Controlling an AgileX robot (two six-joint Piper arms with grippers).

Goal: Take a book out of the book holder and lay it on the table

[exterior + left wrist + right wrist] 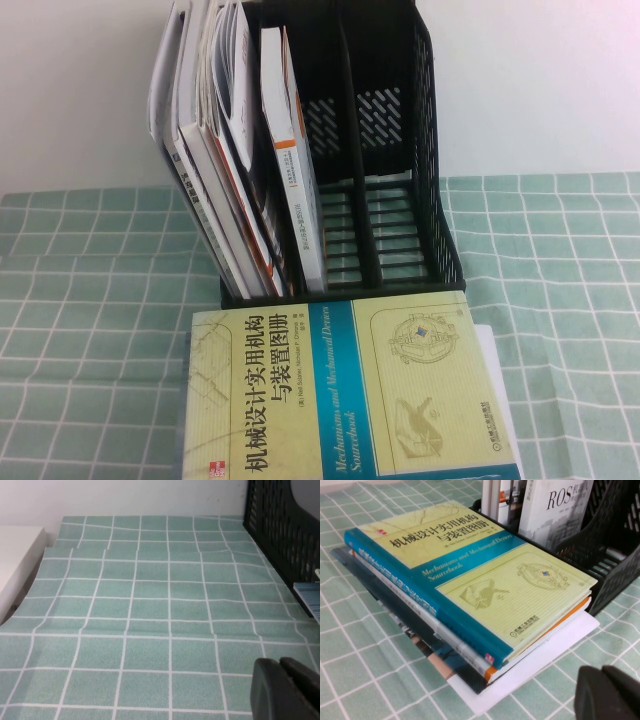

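Hanging low over the table (360, 645), the right gripper (612, 692) shows only as a dark corner of its own wrist view, its fingers drawn together with nothing between them. It is not visible from the high camera. The left gripper (287, 690) likewise appears as a black edge above bare green cloth, and its fingers are together.

Just ahead of the right gripper, near but not touching, the book (470, 575) lies flat, cover up, on top of a small stack. Its pale yellow-green cover carries a black Chinese title and, on a blue band, the words "Mechanisms and Mechanical Devices Sourcebook"; the blue spine bears white characters. Under it lie a thinner book with an orange edge (555, 625), a dark volume (405, 615) and a white sheet (535, 675) that juts out toward the gripper.

Beyond the stack from the right gripper stands the book holder (440, 150), black with slotted walls, its front edge touching the book's far end. A white book marked "ROS" (555, 510) stands upright in it, and in the high view several books and magazines (225, 150) lean in the leftmost compartment while the middle one holds a white book and the right one nothing. To the side of the left gripper, the holder's perforated wall is near.
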